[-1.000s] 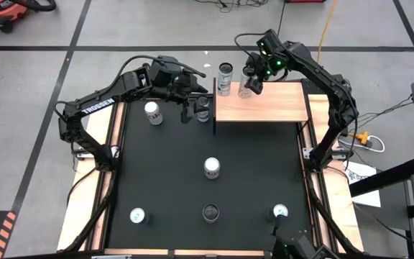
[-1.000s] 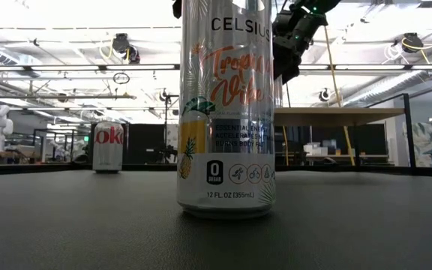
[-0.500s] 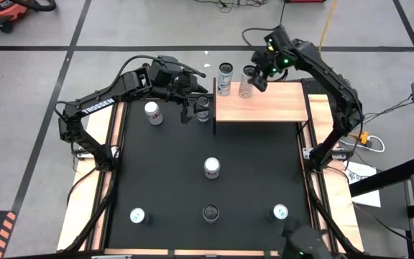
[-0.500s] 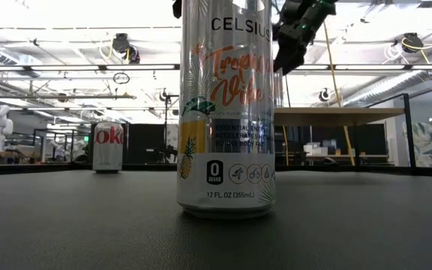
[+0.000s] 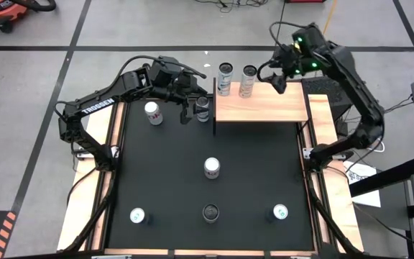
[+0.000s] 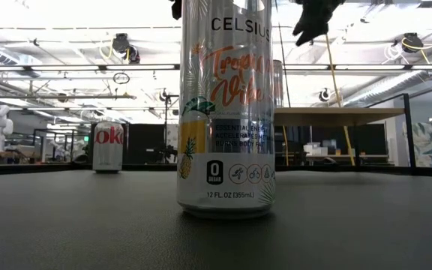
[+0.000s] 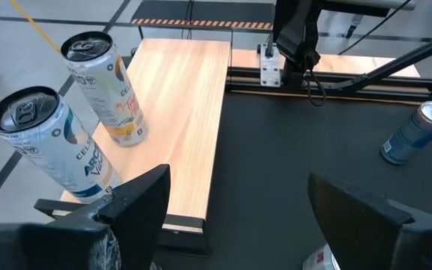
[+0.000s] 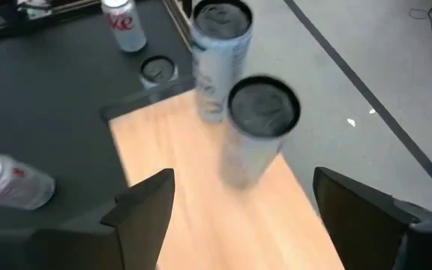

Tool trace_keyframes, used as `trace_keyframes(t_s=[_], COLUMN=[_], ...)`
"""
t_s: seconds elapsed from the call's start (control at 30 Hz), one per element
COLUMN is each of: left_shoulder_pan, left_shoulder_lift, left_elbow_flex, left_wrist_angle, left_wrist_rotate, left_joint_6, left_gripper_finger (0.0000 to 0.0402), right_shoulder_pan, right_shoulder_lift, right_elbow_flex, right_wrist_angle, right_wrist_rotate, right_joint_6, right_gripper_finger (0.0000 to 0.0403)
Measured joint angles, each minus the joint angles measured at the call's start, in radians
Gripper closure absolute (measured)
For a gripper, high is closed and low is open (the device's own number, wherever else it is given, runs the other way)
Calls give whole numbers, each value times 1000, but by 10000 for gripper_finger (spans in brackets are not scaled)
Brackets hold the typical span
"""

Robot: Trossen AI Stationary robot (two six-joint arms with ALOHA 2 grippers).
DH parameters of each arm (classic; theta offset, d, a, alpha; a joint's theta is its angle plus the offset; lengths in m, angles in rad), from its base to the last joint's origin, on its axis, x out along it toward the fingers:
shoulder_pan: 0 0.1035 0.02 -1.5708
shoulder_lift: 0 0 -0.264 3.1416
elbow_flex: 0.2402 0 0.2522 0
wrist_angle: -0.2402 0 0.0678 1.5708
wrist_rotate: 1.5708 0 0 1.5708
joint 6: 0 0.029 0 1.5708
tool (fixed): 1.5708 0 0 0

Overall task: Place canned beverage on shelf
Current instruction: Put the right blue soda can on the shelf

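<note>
Two cans (image 5: 236, 79) are standing on your shelf (image 5: 264, 108) just beside your right gripper (image 5: 277, 75), hovering with fingers apart.

Two cans (image 5: 236, 79) stand on the wooden shelf (image 5: 264, 108); six more on the black mat (image 5: 250, 180).

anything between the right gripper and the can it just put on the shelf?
Nothing. In the high view, the open right gripper sits beside the second can on the shelf, with only a bare gap between.
</note>
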Motion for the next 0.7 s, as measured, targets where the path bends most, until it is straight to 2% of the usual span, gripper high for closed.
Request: trace_keyframes(t_s=[0.17,0.27,0.4,0.7], left_shoulder_pan=[-10,-24,-39,-53], left_shoulder_lift=[0,0,0,0], left_elbow_flex=[0,0,0,0], left_wrist_angle=[-2,-2,-2,-19], left_wrist_rotate=[0,0,0,0], left_joint_6=[-1,1,6,6], left_gripper_finger=[84,84,84,84], right_shoulder_pan=[0,0,2,9], right_shoulder_lift=[-60,-90,-128,-164], right_elbow_flex=[0,0,0,0], right_wrist_angle=[-141,-221,-242,-246], right_wrist_rotate=[-7,-64,-132,-135], right_joint_6=[50,77,121,329], right_gripper_finger=[103,103,103,103])
